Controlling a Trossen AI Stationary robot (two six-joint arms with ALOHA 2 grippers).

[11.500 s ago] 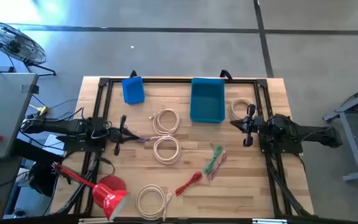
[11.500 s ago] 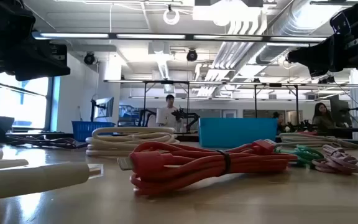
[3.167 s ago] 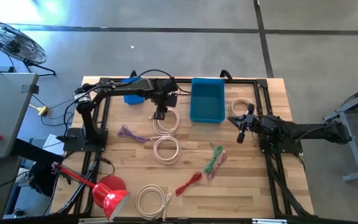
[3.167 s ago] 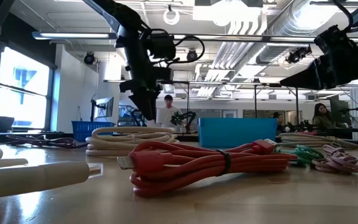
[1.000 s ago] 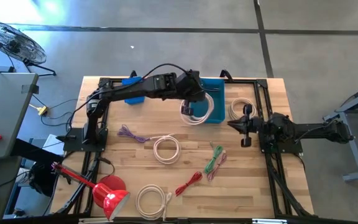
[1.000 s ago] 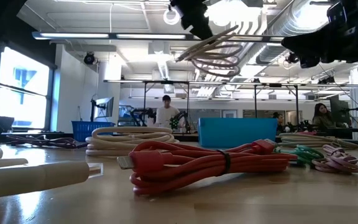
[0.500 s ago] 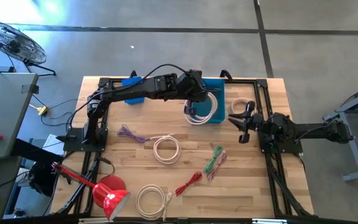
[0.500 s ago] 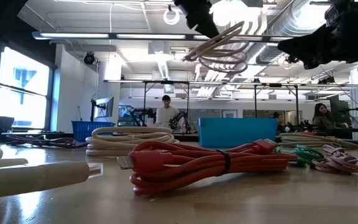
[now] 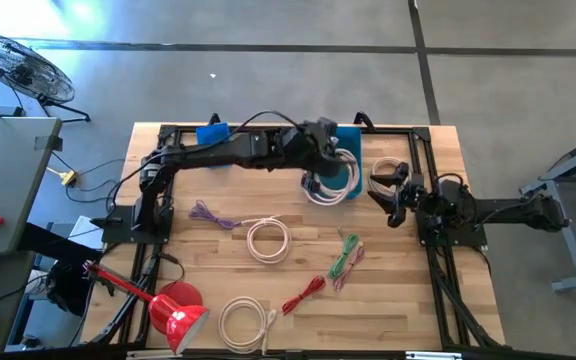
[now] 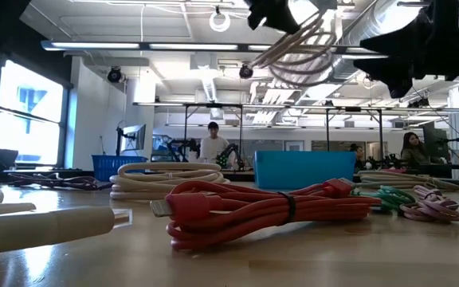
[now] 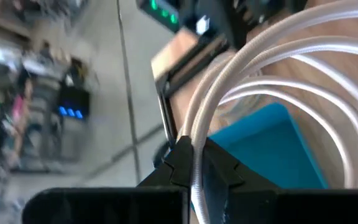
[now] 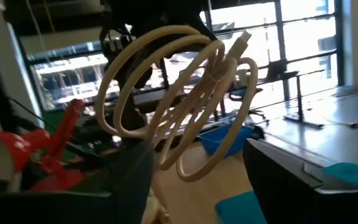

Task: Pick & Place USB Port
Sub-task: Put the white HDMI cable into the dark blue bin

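- The left pincer (image 9: 320, 170) is clenched on a white coiled cable (image 9: 328, 184), which hangs over the blue bin (image 9: 347, 140), apparently clear of it.
- The right pincer (image 9: 392, 192), fingers spread, sits beside the coil, empty.

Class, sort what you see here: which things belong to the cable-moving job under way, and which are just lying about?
In the job:
- coiled white cable, in the shut left gripper
- open blue plastic bin
- open right gripper, alongside

Lying about:
- red cable bundle
- green cable bundle
- purple cable
- red desk lamp
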